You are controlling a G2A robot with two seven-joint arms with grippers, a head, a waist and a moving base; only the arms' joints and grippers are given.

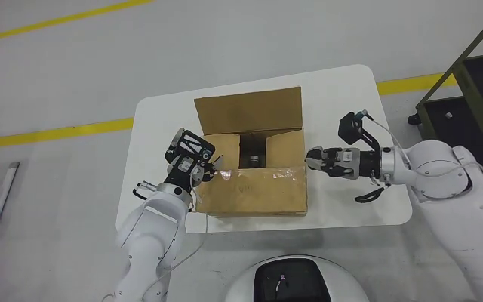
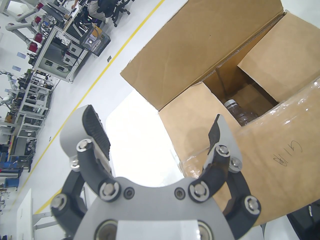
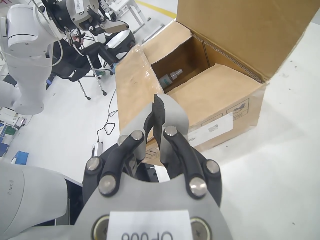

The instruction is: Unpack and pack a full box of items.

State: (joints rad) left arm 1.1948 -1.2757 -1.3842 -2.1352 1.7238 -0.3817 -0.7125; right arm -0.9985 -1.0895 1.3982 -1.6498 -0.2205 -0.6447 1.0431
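Note:
A brown cardboard box (image 1: 253, 189) stands mid-table with its far flap (image 1: 249, 109) upright and its taped near flap (image 2: 282, 151) folded in. Through the gap a clear bottle (image 3: 170, 77) lies inside, also seen as the bottle (image 2: 235, 109) from the other side. My left gripper (image 2: 155, 133) is open at the box's left end, one fingertip (image 2: 215, 132) over the cardboard, the other over the table. My right gripper (image 3: 156, 108) is shut at the box's right end, its tips against the edge where the taped flap meets the side flap (image 3: 212, 88); whether cardboard is pinched I cannot tell.
The white table (image 1: 339, 98) has free room to the right of the box and behind it. A dark green cart (image 1: 453, 98) stands off the table's far right corner. The other arm's gripper (image 3: 110, 27) shows beyond the box.

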